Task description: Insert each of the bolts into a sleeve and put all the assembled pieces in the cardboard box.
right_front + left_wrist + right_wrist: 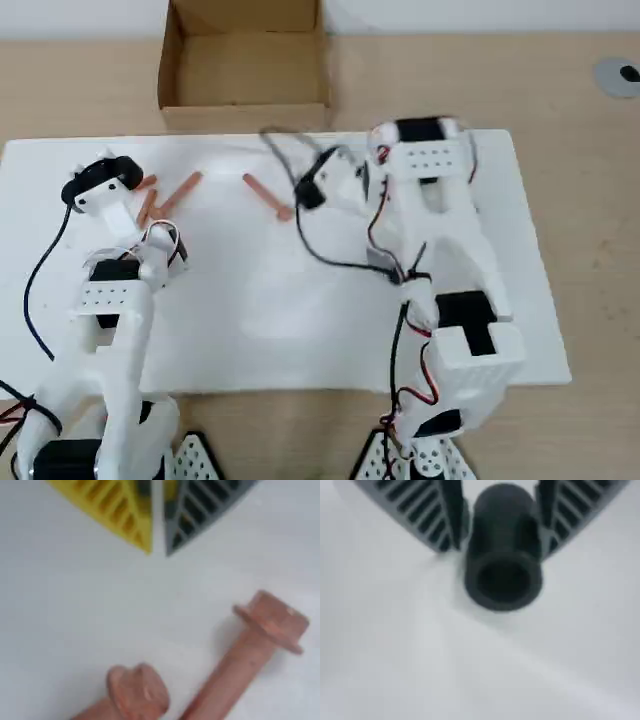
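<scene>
The dark sleeve (504, 580) sits pinched in the right tool (502, 550), 1 grey finger (437, 517) pressed to each side of it and its open bore facing the wrist camera. It hangs just above the white sheet (250, 300).

In the high view the right tool (310, 190) is over the far middle of that sheet. Just beside it lies 1 bolt (268, 197), alone and at a slant.

Well apart from that bolt, toward the left edge of the sheet, more bolts lie in a small cluster (165, 198) next to the left tool (100, 185). The left wrist view shows 2 of them flat on the sheet. The flanged head of one bolt (265, 625) points away from the camera, and the second bolt (137, 692) lies close beside it. I cannot tell whether the 2 touch.

The left tool (158, 550) has a yellow finger (120, 510) and a grey finger (200, 510), drawn almost together with only a slit between the tips. It grips nothing and is near the 2 bolts without touching them.

The cardboard box (180, 60) stands open on the wooden surface (580, 200), just past the far edge of the sheet.
</scene>
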`<action>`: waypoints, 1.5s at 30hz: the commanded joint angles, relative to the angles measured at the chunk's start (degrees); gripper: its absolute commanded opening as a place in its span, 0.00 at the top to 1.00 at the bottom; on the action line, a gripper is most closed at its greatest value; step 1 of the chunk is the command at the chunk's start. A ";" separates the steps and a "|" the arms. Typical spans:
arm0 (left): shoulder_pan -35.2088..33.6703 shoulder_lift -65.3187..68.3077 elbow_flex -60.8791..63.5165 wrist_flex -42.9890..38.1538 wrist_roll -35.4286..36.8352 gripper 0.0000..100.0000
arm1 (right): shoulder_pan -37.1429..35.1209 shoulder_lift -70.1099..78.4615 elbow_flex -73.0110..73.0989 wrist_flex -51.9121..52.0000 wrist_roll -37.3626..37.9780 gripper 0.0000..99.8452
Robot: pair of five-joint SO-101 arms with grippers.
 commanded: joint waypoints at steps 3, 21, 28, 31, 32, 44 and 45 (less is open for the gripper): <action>0.53 -0.22 -2.29 0.09 -0.26 0.98 | -0.66 -3.56 0.84 0.62 1.41 0.82; 0.62 -0.22 -2.29 0.09 -0.26 0.98 | -7.87 -8.40 11.91 0.62 -3.43 0.78; 0.62 -0.22 -2.37 0.26 -0.26 0.98 | -13.49 -26.15 12.00 0.35 -11.96 0.78; 0.53 -0.22 -2.29 0.35 -0.26 0.98 | -11.21 -27.82 10.59 0.18 -16.88 0.78; 0.53 -0.22 -2.29 0.35 -0.26 0.98 | -9.01 -27.82 9.71 -0.18 -18.37 0.78; 0.70 -0.22 -2.55 0.00 0.00 0.98 | -13.49 -43.38 18.59 -0.88 -25.05 0.78; 0.79 -0.22 -2.55 0.00 0.00 0.98 | -14.55 -47.60 21.85 -1.93 -25.05 0.78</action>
